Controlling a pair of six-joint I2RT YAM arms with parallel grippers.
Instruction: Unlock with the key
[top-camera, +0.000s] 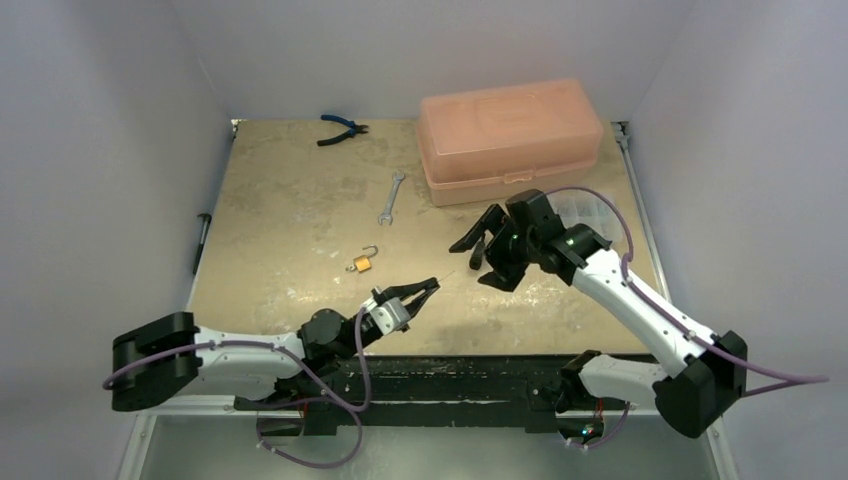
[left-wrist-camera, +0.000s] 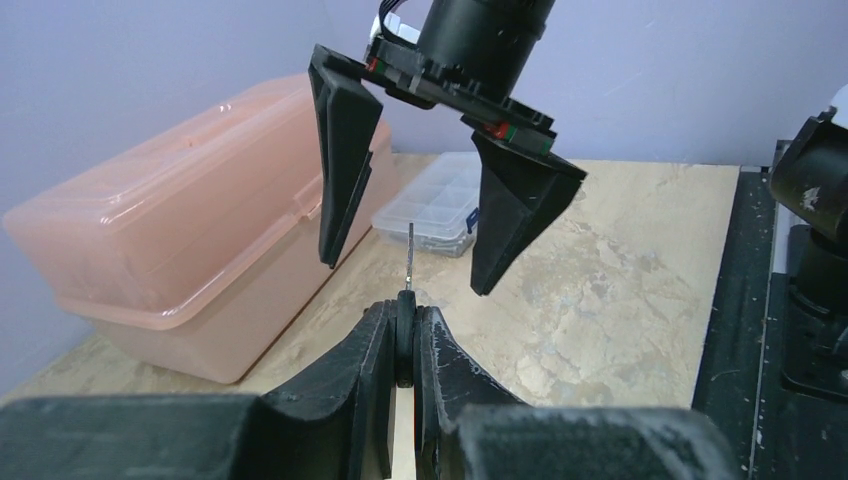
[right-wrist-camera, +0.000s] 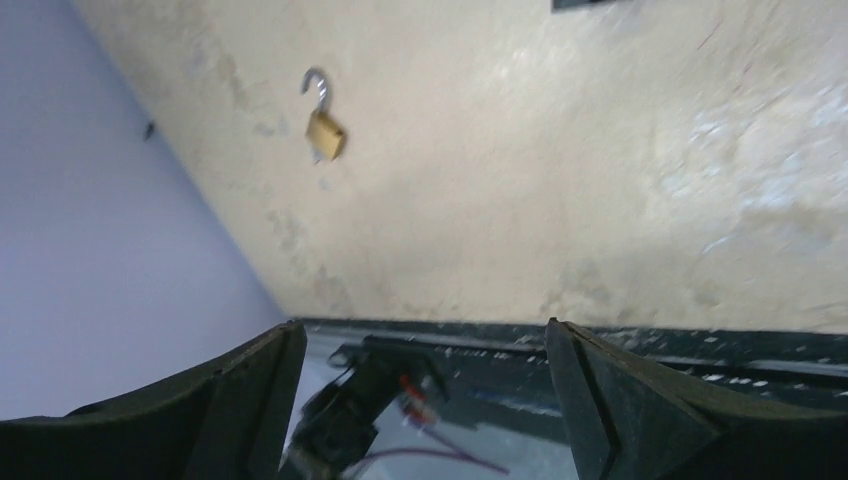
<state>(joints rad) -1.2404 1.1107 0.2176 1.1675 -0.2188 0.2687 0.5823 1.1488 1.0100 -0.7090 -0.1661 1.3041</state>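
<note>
A small brass padlock (top-camera: 363, 261) lies on the table with its shackle swung open; it also shows in the right wrist view (right-wrist-camera: 324, 129). My left gripper (top-camera: 428, 287) is shut on the key (left-wrist-camera: 409, 262), gripping its black head with the thin blade pointing forward, right of the padlock. My right gripper (top-camera: 473, 247) is open and empty, hanging above the table just beyond the key's tip; its fingers (left-wrist-camera: 345, 150) face the key in the left wrist view.
An orange plastic toolbox (top-camera: 512, 137) stands at the back right, with a clear compartment box (left-wrist-camera: 432, 213) beside it. A wrench (top-camera: 390, 198) lies mid-table. Blue-handled pliers (top-camera: 341, 129) lie at the back edge.
</note>
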